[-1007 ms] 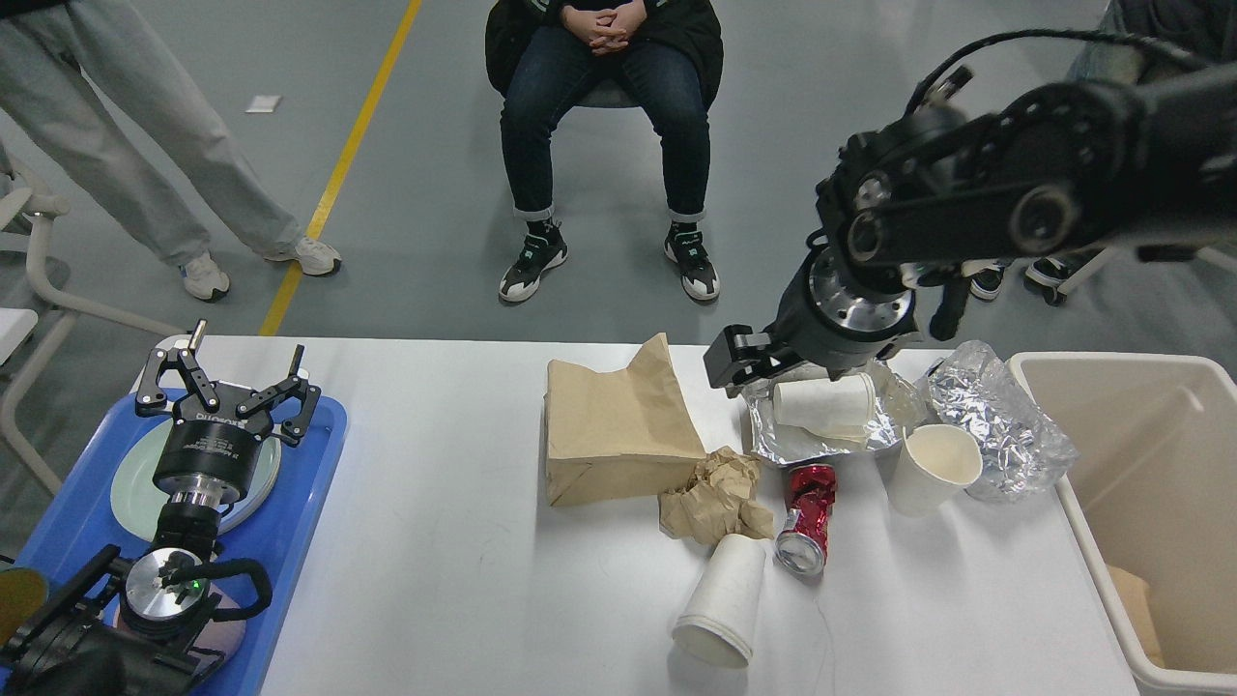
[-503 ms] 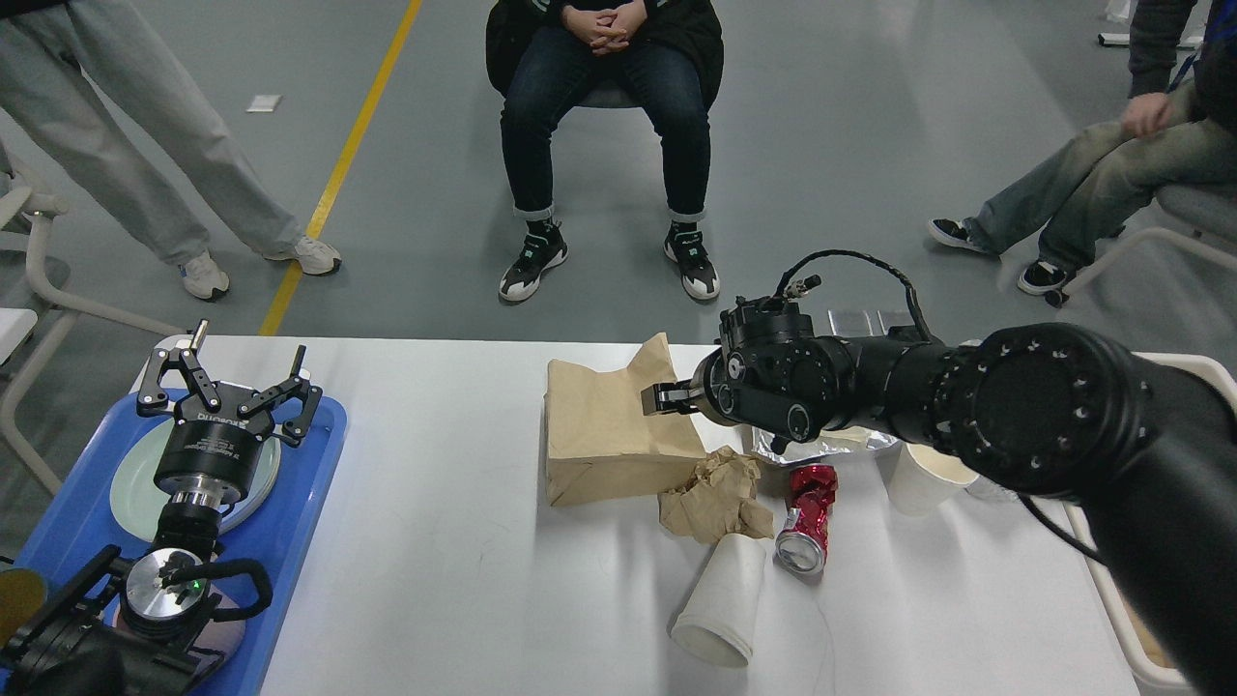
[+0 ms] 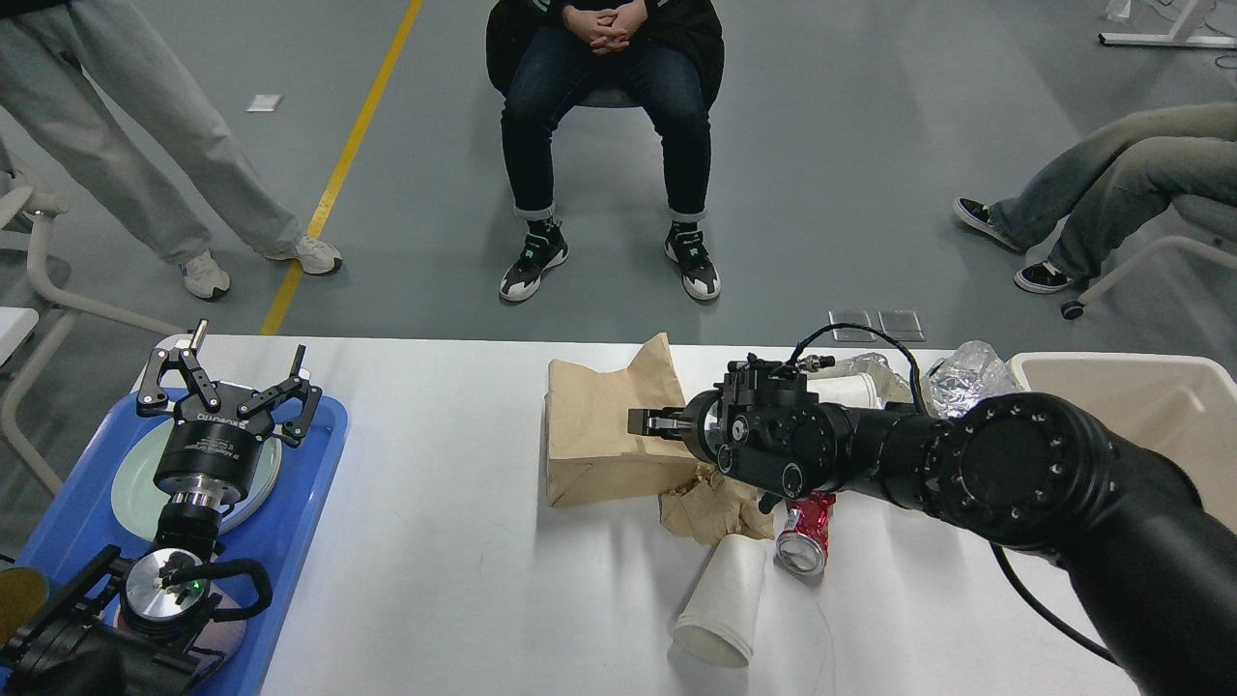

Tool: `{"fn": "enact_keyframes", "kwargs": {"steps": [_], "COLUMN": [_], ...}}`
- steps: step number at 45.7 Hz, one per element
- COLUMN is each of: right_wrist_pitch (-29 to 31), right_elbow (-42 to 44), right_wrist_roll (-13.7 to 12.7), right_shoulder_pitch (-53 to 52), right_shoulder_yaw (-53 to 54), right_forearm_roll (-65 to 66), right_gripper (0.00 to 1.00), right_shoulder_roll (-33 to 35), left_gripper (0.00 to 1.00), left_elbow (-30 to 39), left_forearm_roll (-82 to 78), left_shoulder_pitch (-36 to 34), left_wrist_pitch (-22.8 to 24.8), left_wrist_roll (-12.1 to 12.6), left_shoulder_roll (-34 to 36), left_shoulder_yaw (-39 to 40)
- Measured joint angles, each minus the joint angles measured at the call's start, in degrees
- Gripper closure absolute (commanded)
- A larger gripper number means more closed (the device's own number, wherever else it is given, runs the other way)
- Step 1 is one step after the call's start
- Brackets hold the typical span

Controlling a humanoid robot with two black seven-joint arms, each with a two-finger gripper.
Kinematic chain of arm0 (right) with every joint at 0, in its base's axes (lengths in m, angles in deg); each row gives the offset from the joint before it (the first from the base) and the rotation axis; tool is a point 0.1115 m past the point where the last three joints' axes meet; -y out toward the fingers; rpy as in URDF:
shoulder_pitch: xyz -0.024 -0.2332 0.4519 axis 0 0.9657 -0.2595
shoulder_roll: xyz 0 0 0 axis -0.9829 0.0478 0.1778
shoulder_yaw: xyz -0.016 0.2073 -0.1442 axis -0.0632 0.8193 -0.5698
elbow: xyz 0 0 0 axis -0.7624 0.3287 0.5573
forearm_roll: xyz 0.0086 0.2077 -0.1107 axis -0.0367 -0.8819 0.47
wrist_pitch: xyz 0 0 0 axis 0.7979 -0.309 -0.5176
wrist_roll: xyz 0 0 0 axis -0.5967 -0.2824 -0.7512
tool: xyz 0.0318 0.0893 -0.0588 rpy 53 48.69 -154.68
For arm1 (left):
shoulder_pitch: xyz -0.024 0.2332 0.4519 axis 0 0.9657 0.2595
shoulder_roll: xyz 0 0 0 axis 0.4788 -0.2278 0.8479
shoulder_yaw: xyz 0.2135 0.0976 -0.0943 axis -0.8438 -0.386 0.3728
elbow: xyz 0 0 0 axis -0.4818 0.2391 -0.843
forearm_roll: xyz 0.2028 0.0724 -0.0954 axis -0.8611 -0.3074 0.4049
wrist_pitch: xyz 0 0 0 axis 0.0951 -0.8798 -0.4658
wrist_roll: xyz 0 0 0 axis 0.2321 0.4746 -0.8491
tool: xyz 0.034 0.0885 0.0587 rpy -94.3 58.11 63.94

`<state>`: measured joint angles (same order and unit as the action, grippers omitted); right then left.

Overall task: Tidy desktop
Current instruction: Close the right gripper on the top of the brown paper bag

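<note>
Desktop (image 3: 464, 541) clutter is lying mostly toward the right half of the wide white surface, which is stretching across the lower part of the head view. A brown paper bag (image 3: 599, 435) is lying flat near the middle, with a crumpled wad of brown paper (image 3: 710, 507) touching its near right corner. Just beside the wad, a crushed red can (image 3: 804, 536) is lying on its side, and a white paper cup (image 3: 720, 604) is tipped over in front of both, its mouth facing the near edge. Farther back, another white cup (image 3: 846, 389) and some crumpled foil (image 3: 966, 372) are showing behind the right arm, next to a beige bin (image 3: 1160, 387) at the right edge.

The right gripper (image 3: 646, 422) is reaching in from the right and hanging over the paper bag, pointing left; its jaws are looking close together, but from here I cannot tell whether they are pinching the bag.

The left gripper (image 3: 230, 379) is hovering above a blue tray (image 3: 300, 512) at the left end, jaws spread wide with nothing between them. A pale plate (image 3: 130, 488) is sitting in the tray beneath it.
</note>
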<state>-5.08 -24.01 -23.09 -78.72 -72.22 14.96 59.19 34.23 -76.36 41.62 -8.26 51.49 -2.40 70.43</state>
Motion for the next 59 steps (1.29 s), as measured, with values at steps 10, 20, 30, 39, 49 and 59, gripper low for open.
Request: {"fn": "enact_keyframes", "kwargs": {"steps": [10, 20, 30, 39, 49, 59], "right_wrist_pitch": [-0.55, -0.44, -0.73, -0.95, -0.82, 0.17], "right_elbow": [0.00, -0.79, -0.82, -0.82, -1.03, -4.10], "right_wrist_roll": [0.01, -0.56, -1.02, -1.04, -1.10, -1.05], "right_shoulder_pitch": [0.93, 1.60, 1.66, 1.67, 1.26, -3.45], "right_shoulder_yaw": [0.01, 0.09, 0.49, 1.43, 2.40, 4.09], "right_forearm_roll": [0.08, 0.12, -0.09, -0.11, -0.45, -1.56], "right_gripper": [0.75, 1.00, 1.00, 1.00, 1.00, 1.00], "right_shoulder_roll": [0.17, 0.17, 0.17, 0.17, 0.17, 1.26], "left_gripper": [0.04, 0.04, 0.04, 0.04, 0.04, 0.04], "left_elbow": [0.00, 0.00, 0.00, 0.00, 0.00, 0.00], "left_forearm_roll": [0.00, 0.00, 0.00, 0.00, 0.00, 0.00], "left_shoulder_pitch": [0.00, 0.00, -0.05, -0.06, -0.07, -0.08], "left_wrist_pitch": [0.00, 0.00, 0.00, 0.00, 0.00, -0.01], "left_wrist_roll": [0.00, 0.01, 0.04, 0.04, 0.04, 0.07], "left_shoulder_roll": [0.00, 0.00, 0.00, 0.00, 0.00, 0.00], "left_shoulder_yaw": [0.00, 0.00, 0.00, 0.01, 0.01, 0.01]}}
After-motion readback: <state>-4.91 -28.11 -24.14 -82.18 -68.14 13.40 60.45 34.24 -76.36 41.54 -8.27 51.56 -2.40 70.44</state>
